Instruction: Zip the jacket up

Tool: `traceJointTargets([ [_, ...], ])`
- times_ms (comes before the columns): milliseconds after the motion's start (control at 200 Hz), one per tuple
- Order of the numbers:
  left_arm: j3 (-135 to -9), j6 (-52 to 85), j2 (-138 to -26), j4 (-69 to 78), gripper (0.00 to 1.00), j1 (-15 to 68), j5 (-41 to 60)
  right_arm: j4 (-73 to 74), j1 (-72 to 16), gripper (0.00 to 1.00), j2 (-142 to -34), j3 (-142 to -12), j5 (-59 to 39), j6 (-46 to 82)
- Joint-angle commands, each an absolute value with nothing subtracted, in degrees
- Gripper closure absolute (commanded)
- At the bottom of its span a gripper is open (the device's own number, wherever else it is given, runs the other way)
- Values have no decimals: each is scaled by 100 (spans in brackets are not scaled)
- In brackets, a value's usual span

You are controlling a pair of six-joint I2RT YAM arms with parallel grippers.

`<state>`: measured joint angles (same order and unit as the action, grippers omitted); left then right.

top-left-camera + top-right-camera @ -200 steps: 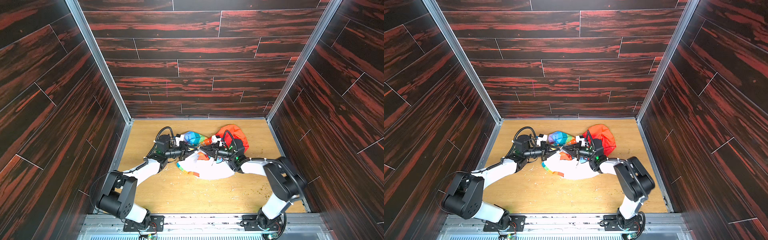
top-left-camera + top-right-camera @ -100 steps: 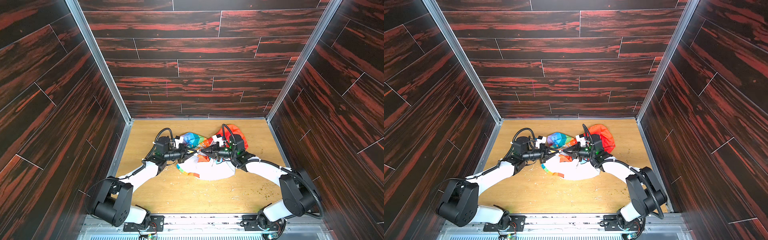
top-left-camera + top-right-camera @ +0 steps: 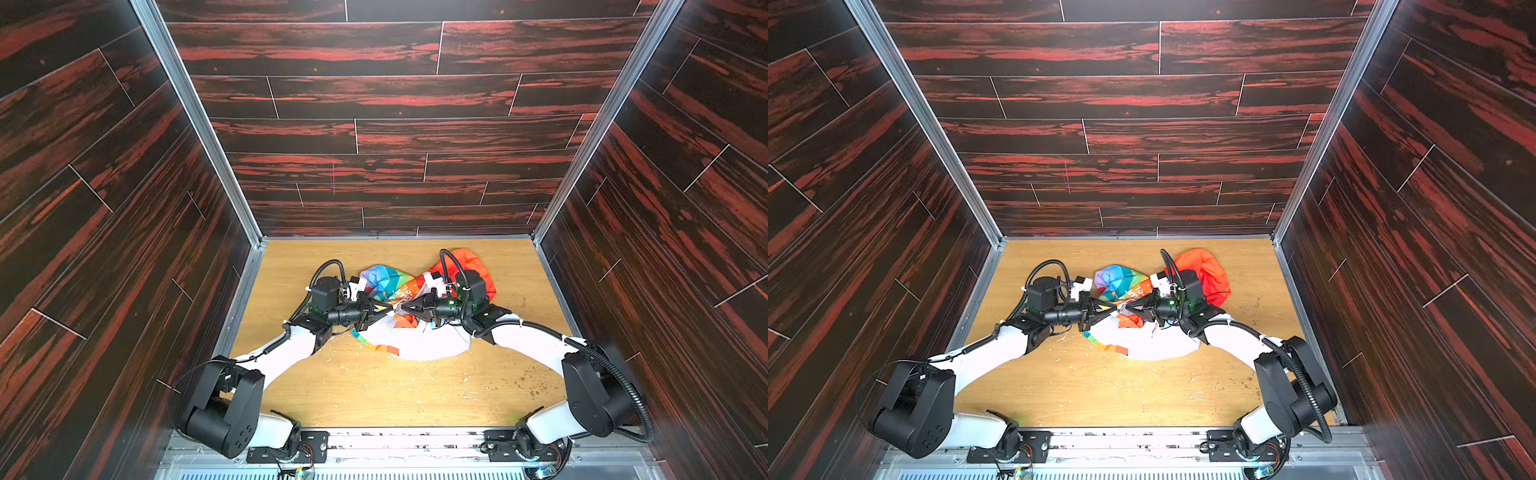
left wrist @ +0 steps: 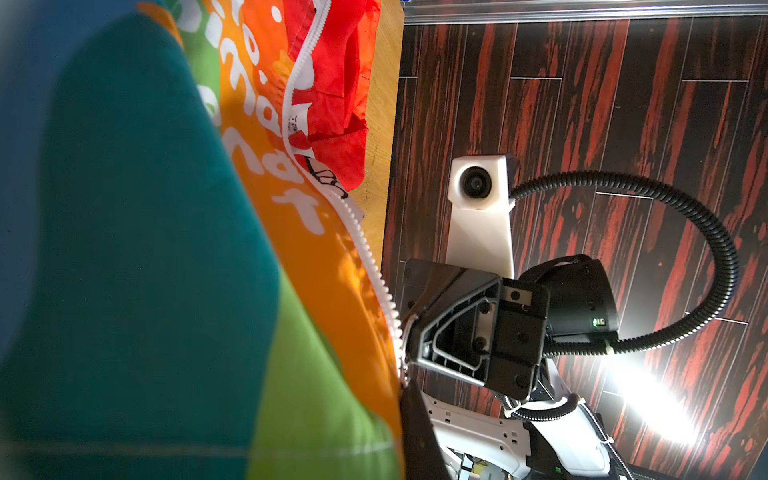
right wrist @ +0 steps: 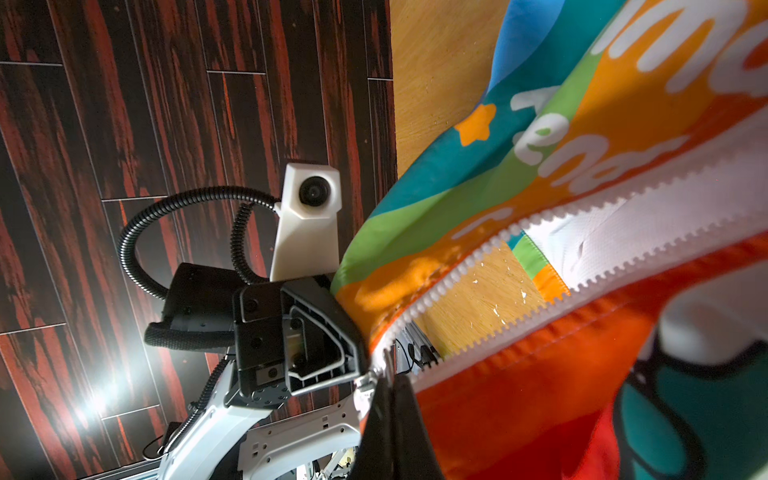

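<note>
The jacket (image 3: 424,345) lies crumpled mid-table in both top views: white body at the front, rainbow panel (image 3: 386,282) behind it, orange hood (image 3: 478,266) at the back right. My left gripper (image 3: 388,309) and right gripper (image 3: 402,309) meet tip to tip over it, both shut on fabric at the zipper. In the right wrist view the white zipper teeth (image 5: 469,266) spread in a V that closes at my right gripper (image 5: 390,399), beside a small metal piece (image 5: 367,380). In the left wrist view my left gripper (image 4: 405,399) pinches the orange zipper edge (image 4: 365,249).
Dark red plank walls close in the wooden table (image 3: 374,395) at the back and on both sides. Small crumbs (image 3: 536,388) are scattered on the wood at the front and front right. Both arms reach in from the front rail (image 3: 399,436).
The two grippers still meet tip to tip, with the jacket's zipper area gathered between them. The right arm's elbow has swung out to the right and toward the front.
</note>
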<state>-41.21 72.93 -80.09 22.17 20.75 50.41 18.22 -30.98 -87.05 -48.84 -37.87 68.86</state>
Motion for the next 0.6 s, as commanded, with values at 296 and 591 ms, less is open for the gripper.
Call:
traceJointTargets([
  [296, -4104, 7172, -7579, 2290, 100, 1838, 5095, 914, -2816, 100, -8637, -4896, -2949, 6536],
  [591, -4124, 7067, -7502, 2152, 100, 1809, 5146, 783, -2816, 100, -8570, -4924, -2861, 6434],
])
